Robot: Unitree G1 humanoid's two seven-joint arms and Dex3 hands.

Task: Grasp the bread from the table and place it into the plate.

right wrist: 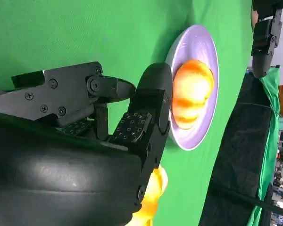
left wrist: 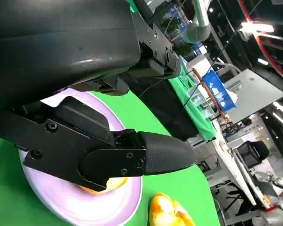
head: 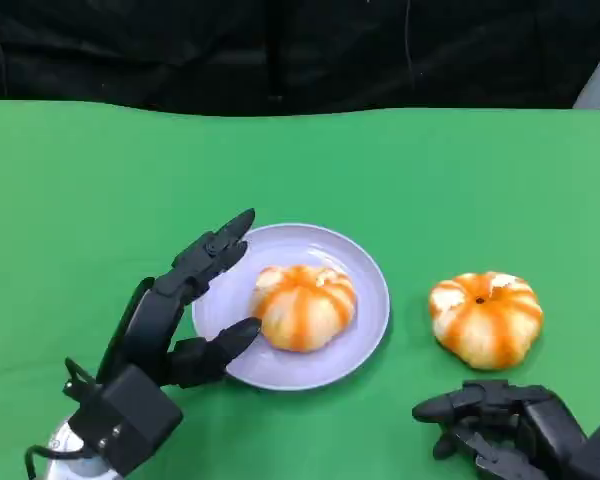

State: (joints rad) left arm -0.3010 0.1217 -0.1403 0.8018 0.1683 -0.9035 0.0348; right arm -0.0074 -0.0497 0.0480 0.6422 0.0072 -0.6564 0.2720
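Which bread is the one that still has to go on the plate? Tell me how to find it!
Start at the green table and find the round lilac plate near its middle, which already has one orange-striped bun on it. Look to the plate's right, toward the robot's right hand: the bread on the cloth sits there. It looks like its twin, but lies on bare green, not on the plate.

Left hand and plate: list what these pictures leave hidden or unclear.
- Head view: whether the left hand touches the bread on the plate cannot be told; its lower fingertip ends right at it.
- Left wrist view: the hand's own fingers cover most of that bread.
- Head view: the right hand is cut off by the lower edge.
- Right wrist view: the second bread is mostly behind the hand's shell.
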